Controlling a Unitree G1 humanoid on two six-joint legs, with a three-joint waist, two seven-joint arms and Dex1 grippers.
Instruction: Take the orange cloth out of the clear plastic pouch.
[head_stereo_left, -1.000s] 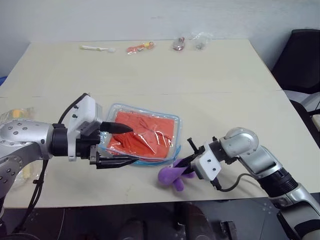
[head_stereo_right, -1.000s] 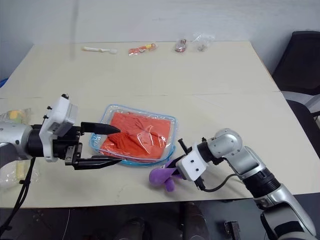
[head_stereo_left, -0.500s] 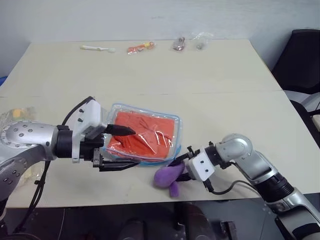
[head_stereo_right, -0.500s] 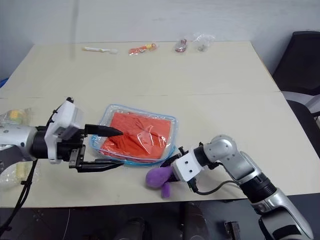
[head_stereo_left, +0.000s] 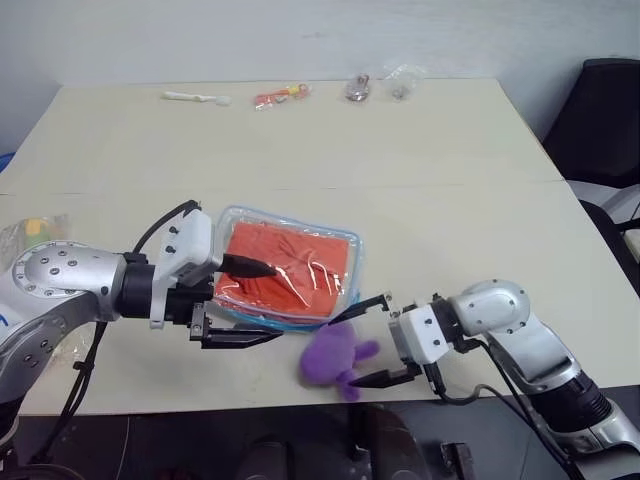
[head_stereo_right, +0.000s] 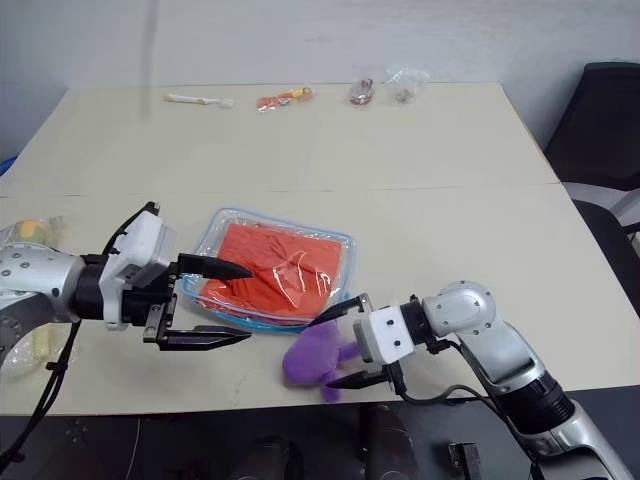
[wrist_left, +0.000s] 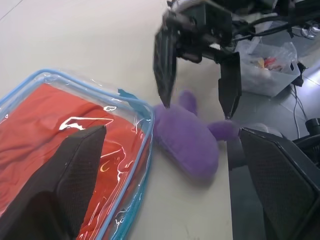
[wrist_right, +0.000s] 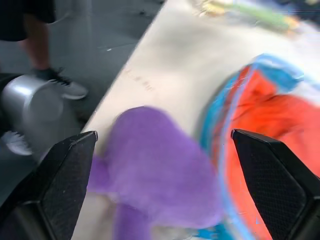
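Right tool (head_stereo_left: 368, 338) has let go of the purple plush toy (head_stereo_left: 332, 355): a second ago its fingers pinched the toy, now they stand spread wide, one above and one below the toy's near side, not touching it as far as the head views show. Toy has shifted slightly toward 7 o'clock and lies loose on the surface (head_stereo_left: 420, 200), just off the pouch's near corner. Judgement: the clutter is parked, and the right arm is free for the real job.

Clear plastic pouch (head_stereo_left: 345, 285) lies flat at the middle of the surface, blue trim all round, with the orange cloth (head_stereo_left: 290, 265) fully inside it. No extraction begun.

Left tool (head_stereo_left: 240, 300) has hardly moved: fingers spread, reaching in from 9 o'clock, upper finger over the pouch's left edge, lower finger along its near side. Whether it touches the plastic, I cannot tell.

Right forearm comes in from 4 o'clock, wrist turned so the tool points toward 9 o'clock, roughly level. Left arm is bent, forearm lying across the surface's left side.

Small items sit well apart along the far edge.
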